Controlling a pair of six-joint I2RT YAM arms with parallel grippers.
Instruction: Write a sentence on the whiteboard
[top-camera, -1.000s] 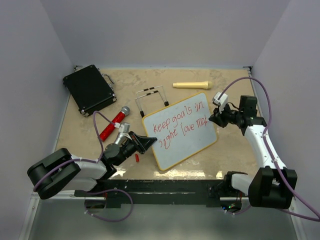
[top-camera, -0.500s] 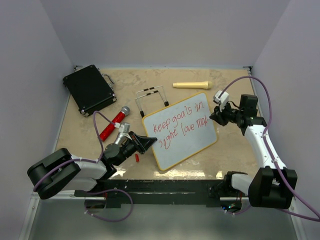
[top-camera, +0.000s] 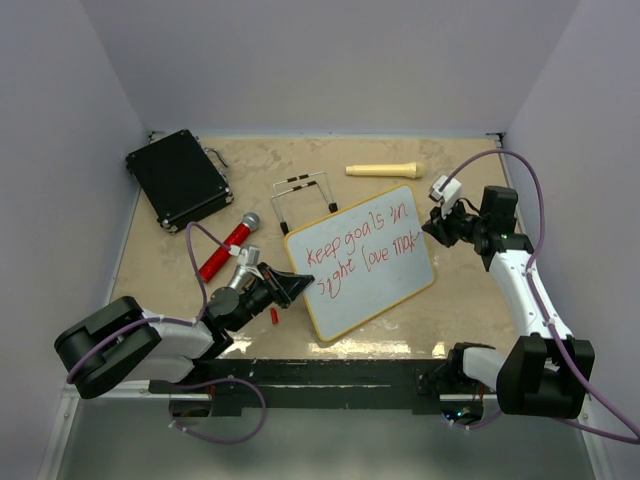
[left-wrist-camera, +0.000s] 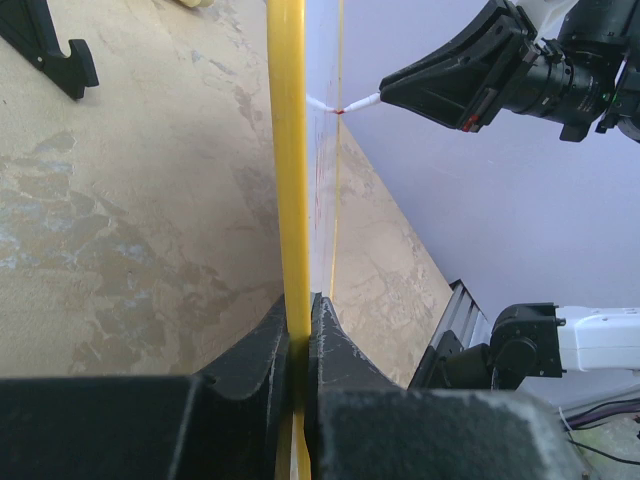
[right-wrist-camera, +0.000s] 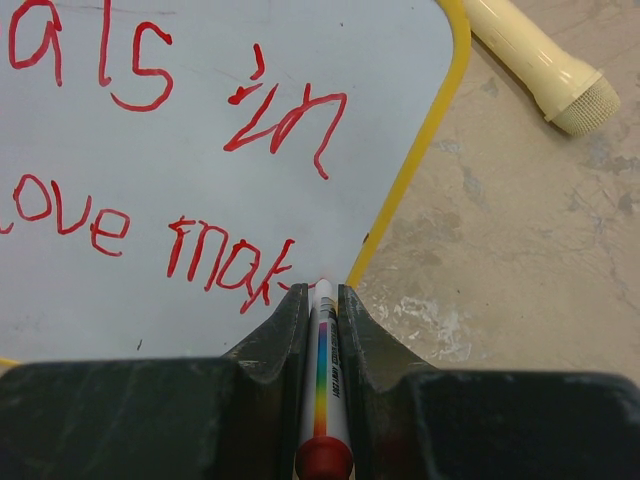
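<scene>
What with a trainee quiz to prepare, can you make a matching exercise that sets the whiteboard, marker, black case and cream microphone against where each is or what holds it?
Things:
1 whiteboard
2 marker
3 black case
4 cream microphone

Places or states:
A in the far-left corner of the table
B clamped at its edge by the left gripper
C lying on the table beyond the whiteboard's far edge
D held in the right gripper

Pairs: 1-B, 2-D, 3-A, 4-C
</scene>
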